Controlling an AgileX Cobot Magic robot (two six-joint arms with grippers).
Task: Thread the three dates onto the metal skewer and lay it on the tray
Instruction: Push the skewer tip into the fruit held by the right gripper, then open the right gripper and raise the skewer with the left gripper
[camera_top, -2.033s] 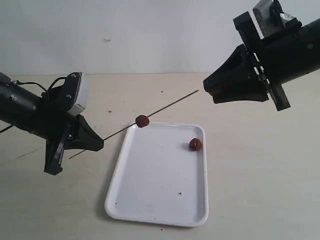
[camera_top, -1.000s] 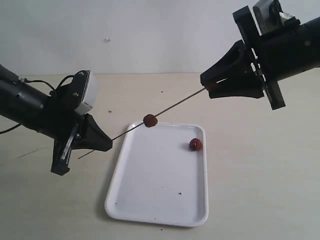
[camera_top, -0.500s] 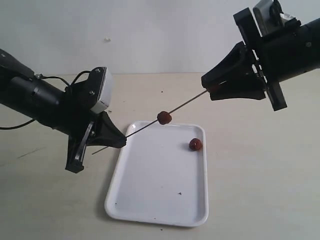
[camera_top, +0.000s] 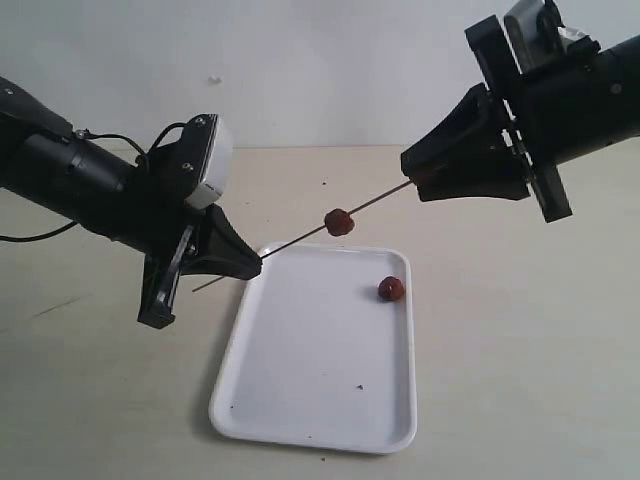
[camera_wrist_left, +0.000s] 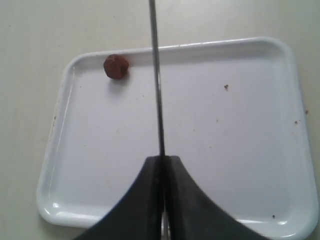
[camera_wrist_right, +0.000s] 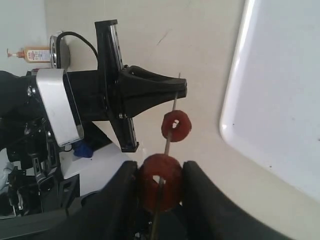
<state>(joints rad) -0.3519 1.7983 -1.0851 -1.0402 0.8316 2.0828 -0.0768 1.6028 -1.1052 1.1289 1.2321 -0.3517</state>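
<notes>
Exterior view: the left tool (camera_top: 250, 266) is clenched on the lower end of the metal skewer (camera_top: 290, 240). The skewer slants up across the far left corner of the tray (camera_top: 300, 428) to the tips of the right tool (camera_top: 414, 181). It hangs in the air, clear of the table (camera_top: 520, 380). 1 threaded date (camera_top: 339, 222) sits on the rod about midway between the 2 tools, above the tray's far rim. 1 loose date (camera_top: 391, 289) lies inside the tray, close to its far right corner. The tray lies flat on the table with a few dark specks on it.

Left wrist view: the left tool's (camera_wrist_left: 162, 162) 2 black fingers are pressed together with the metal skewer (camera_wrist_left: 157, 85) pinched between them. The rod runs straight out over the tray (camera_wrist_left: 235, 150). The loose date (camera_wrist_left: 116, 66) rests in a corner of the tray, just beside the rim and apart from the rod.

Right wrist view: the right tool (camera_wrist_right: 160, 172) grasps the gripped date (camera_wrist_right: 161, 186) between its fingers, and the metal skewer (camera_wrist_right: 169, 144) passes through that fruit. Farther along the rod sits the threaded date (camera_wrist_right: 176, 126), near the gripped one but not touching it. Beyond it the rod ends in the closed tips of the left tool (camera_wrist_right: 181, 88). The tray's (camera_wrist_right: 280, 100) rounded corner lies off to one side on the table (camera_wrist_right: 200, 40).
</notes>
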